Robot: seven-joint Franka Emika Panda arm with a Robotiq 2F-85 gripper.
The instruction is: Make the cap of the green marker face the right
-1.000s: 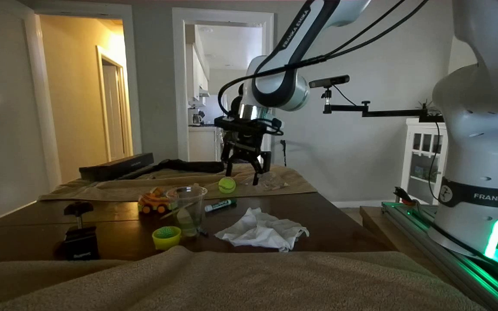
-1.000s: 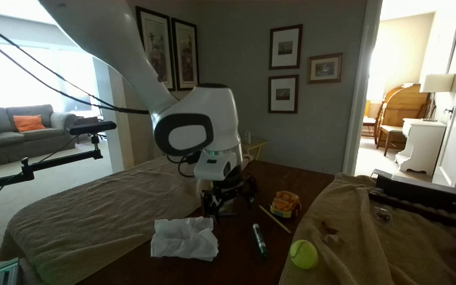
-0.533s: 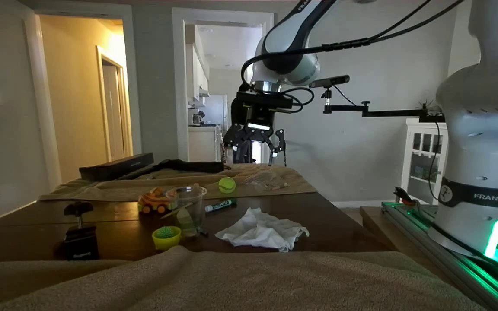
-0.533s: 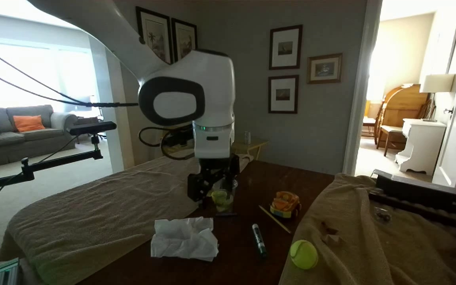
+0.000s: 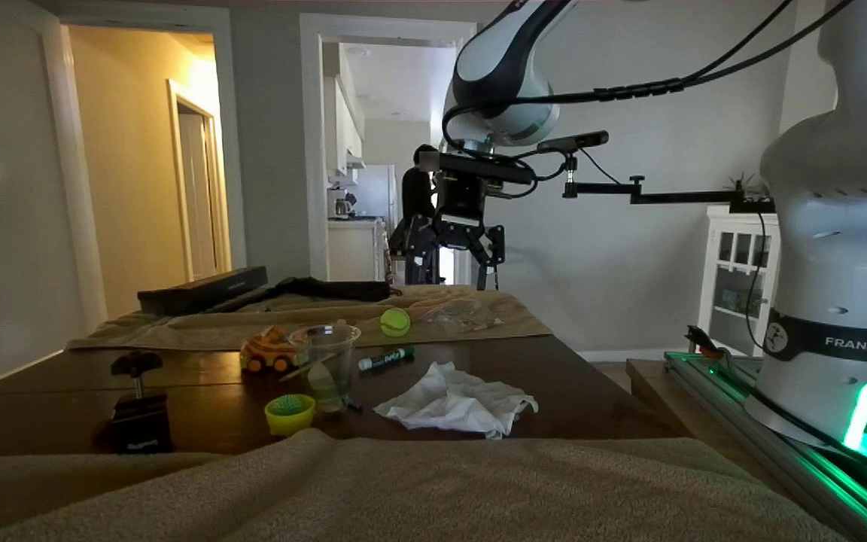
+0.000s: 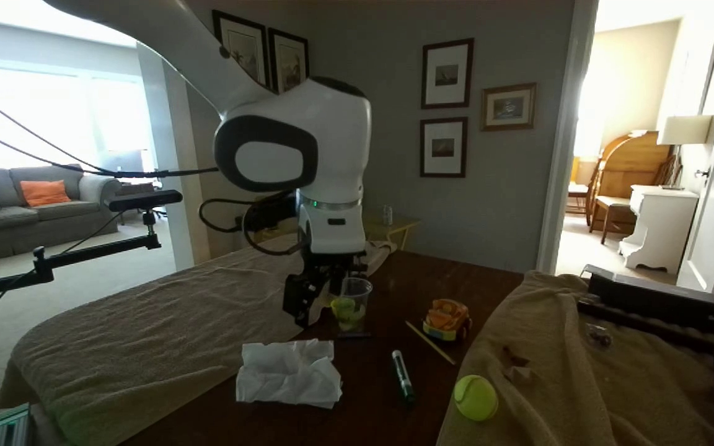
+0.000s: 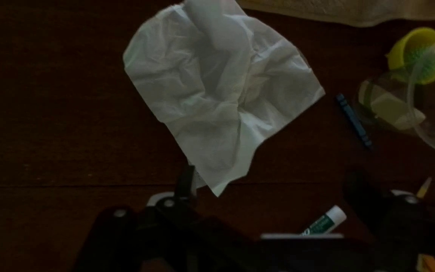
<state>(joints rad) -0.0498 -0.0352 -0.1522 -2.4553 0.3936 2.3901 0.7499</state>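
The green marker (image 5: 386, 358) lies on the dark table. Its green cap points right and slightly back in an exterior view (image 5: 406, 351). In another exterior view the marker (image 6: 403, 376) has its cap end toward the camera. In the wrist view the marker's white end (image 7: 335, 215) shows at the bottom; the cap is hidden behind the gripper body. My gripper (image 5: 452, 267) is open and empty, well above the table. It also shows in an exterior view (image 6: 323, 288), and its spread fingers show in the wrist view (image 7: 272, 179).
A white tissue (image 5: 456, 403) lies near the marker. A clear cup (image 5: 328, 369), yellow cup (image 5: 290, 415), orange toy truck (image 5: 272, 350), pencil (image 6: 429, 342), blue crayon (image 7: 354, 121) and tennis ball (image 5: 395, 322) are around it. Towels (image 6: 165, 334) cover the table ends.
My gripper has risen from low over the table and shifted slightly right in an exterior view, with its tilt changed. The marker has shifted very slightly sideways. Other objects stay put.
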